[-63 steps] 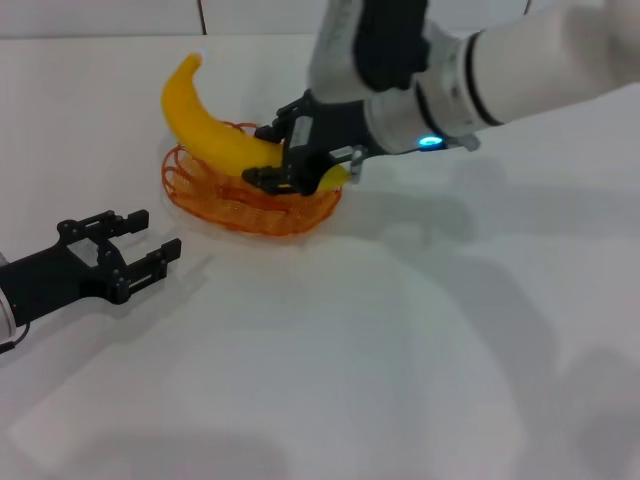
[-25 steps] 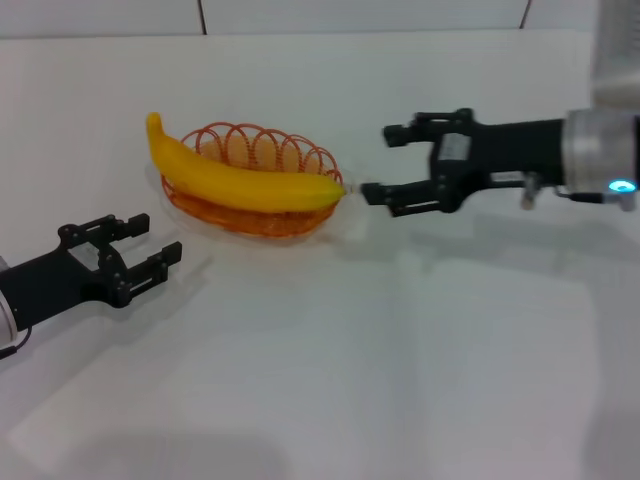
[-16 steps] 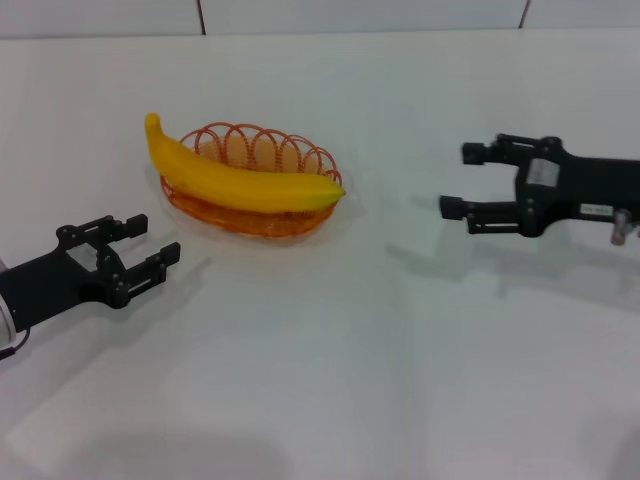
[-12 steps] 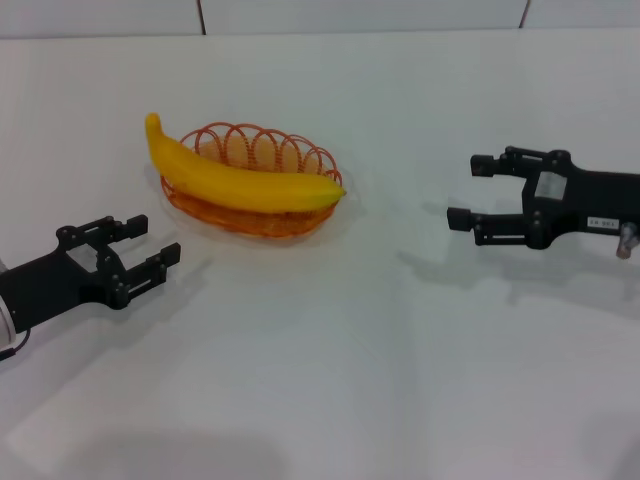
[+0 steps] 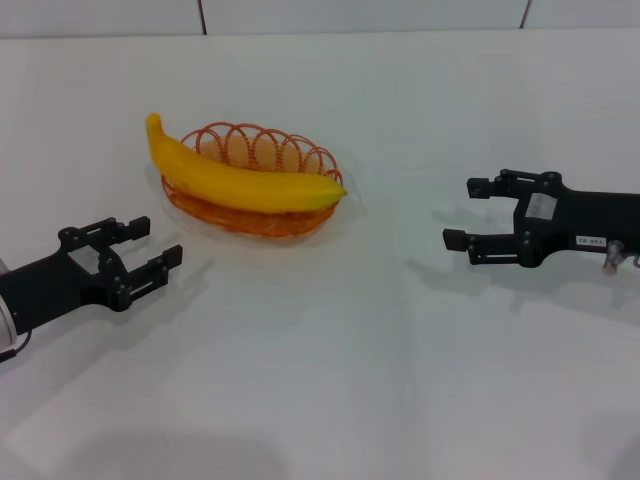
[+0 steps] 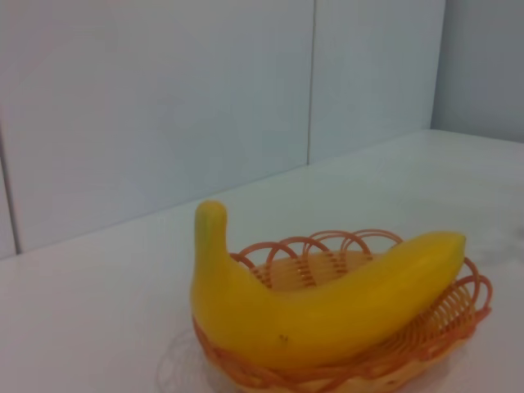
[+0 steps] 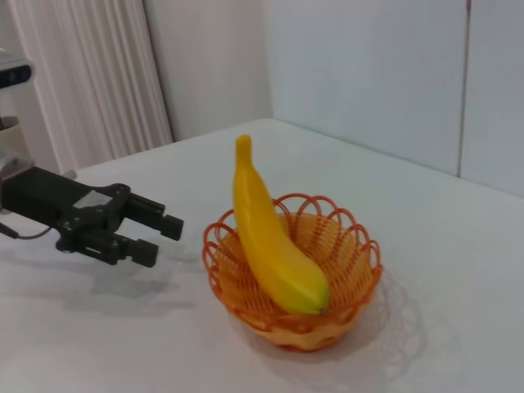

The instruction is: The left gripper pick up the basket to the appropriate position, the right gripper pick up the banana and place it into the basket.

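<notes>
Yellow banana (image 5: 237, 178) lies across the orange basket (image 5: 262, 215); both end effectors gape empty, well apart.

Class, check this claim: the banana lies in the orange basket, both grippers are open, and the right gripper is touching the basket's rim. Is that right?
One part is wrong. The right gripper is not touching the basket; the head view shows it well apart, with bare table between. The rest holds: the banana lies in the basket, and the left gripper and right gripper are both open.

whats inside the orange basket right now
One banana lies in the basket, its stem end sticking out over the rim. The basket floor beneath it is covered. Both the left gripper and right gripper are open, well clear.
</notes>
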Available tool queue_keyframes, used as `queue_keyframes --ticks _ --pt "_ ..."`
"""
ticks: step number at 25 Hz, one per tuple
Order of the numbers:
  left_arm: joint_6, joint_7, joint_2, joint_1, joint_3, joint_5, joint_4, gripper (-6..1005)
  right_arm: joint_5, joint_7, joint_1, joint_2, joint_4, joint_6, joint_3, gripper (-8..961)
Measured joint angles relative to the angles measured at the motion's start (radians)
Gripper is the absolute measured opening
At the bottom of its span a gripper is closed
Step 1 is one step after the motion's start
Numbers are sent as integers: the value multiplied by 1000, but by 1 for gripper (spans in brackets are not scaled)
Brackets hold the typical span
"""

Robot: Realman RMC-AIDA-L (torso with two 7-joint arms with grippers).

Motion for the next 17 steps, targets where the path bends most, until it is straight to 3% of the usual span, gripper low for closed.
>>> queue_keyframes --ticks 17 --pt "0 17 0 -2 -2 0 -9 591 0 -1 1 8 -5 25 4 862"
